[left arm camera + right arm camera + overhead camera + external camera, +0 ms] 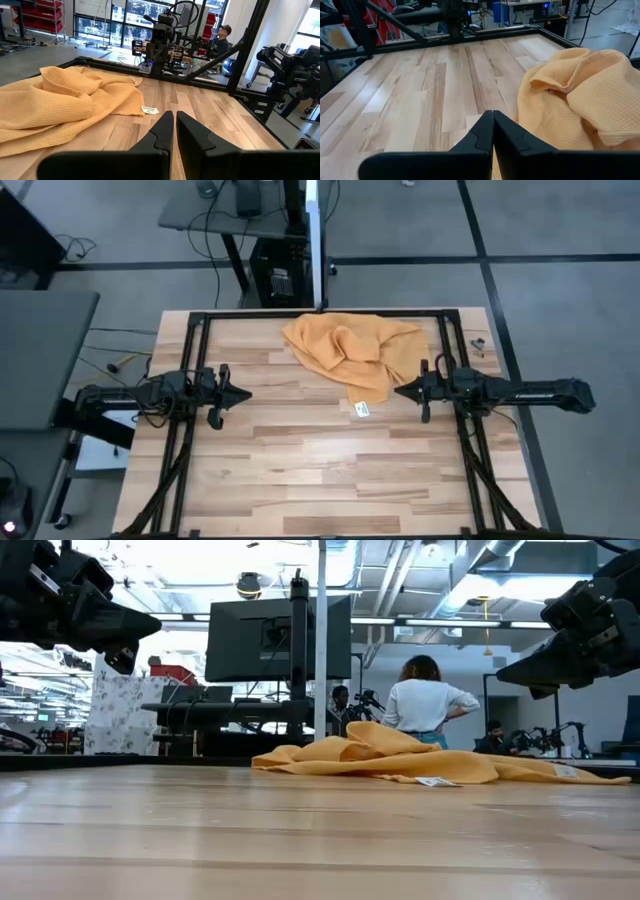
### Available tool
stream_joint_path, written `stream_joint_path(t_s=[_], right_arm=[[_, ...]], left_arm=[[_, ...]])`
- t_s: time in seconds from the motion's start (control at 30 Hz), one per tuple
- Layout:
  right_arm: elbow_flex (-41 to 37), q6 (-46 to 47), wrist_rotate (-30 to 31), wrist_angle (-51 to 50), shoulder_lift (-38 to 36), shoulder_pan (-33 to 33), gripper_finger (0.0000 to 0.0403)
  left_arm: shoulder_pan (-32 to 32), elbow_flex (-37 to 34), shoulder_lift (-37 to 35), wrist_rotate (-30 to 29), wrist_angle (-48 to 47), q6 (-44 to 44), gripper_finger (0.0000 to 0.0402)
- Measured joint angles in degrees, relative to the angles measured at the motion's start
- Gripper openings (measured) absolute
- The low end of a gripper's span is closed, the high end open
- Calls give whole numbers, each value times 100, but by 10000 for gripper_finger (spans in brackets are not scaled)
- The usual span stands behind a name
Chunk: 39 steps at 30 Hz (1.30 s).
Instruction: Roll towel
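Observation:
The mustard-orange towel lies crumpled in a loose heap on the far middle of the wooden table, its small white tag at the near edge of the cloth. It also shows in the low view, the left wrist view and the right wrist view. My left gripper hovers shut above the table's left side, pointing right, apart from the towel. My right gripper hovers shut above the table just right of the towel's near corner, pointing left.
A black frame runs along the table's far edge and sides. A vertical post and a monitor stand behind the table. A person stands in the room beyond. Bare wood fills the near half.

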Motion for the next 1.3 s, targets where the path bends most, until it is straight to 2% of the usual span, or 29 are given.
stream_joint_path(t_s=[0.37, 0.63, 0.9, 1.13, 1.23, 1.3], right_arm=[[1, -1, 0, 1, -1, 1, 0], [2, 0, 0, 0, -2, 0, 0], [1, -1, 0, 2, 0, 0, 0], [1, 0, 2, 2, 0, 0, 0], [0, -14, 11, 2, 0, 0, 0], [2, -663, 333, 36, 0, -63, 0]], left_arm=[[-2, 0, 2, -3, 36, -50, 6], [0, -2, 71, -357, 153, -1324, 6], [0, -2, 69, -496, 280, -753, 6], [0, -2, 70, -494, 425, -1449, 6], [0, 41, 69, -627, 397, -2101, 6], [2, 232, 137, -910, 137, -2613, 6]])
